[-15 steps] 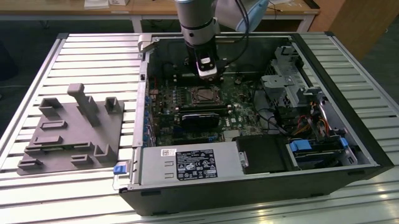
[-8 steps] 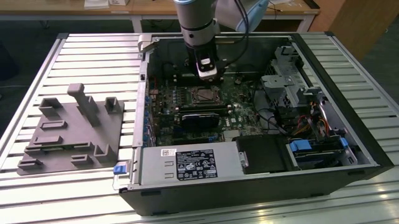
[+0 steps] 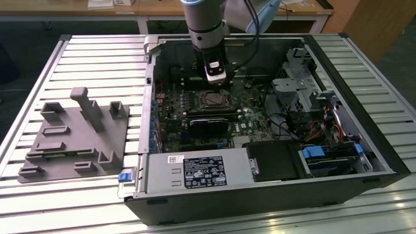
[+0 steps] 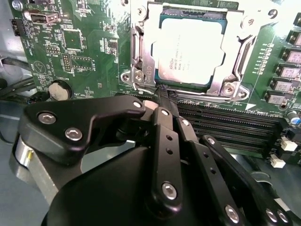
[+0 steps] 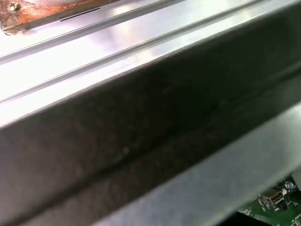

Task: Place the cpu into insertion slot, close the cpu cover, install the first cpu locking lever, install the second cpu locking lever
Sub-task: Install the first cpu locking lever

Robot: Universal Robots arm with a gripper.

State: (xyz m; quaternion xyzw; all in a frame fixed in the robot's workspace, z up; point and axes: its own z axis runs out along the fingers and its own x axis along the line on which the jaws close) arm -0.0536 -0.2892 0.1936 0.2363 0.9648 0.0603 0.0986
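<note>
Gripper [image 4: 159, 94] fingers [image 4: 165, 127] look closed, tips just beside the insertion slot [image 4: 137, 52] rim. cpu [image 4: 188, 47] sits in it, cpu cover [image 4: 237, 44] down over it. I'd say locking step in hand; calls for fine tip alignment.

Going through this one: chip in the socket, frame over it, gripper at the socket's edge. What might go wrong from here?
1. The black gripper, fingers shut, sits beside the corner of the thin silvery cover frame. A slip could scrape the green circuit board or nudge the frame over the silvery-grey square cpu.
2. The long black memory slots lie close beside the fingers; pushing lower might strike them.
</note>
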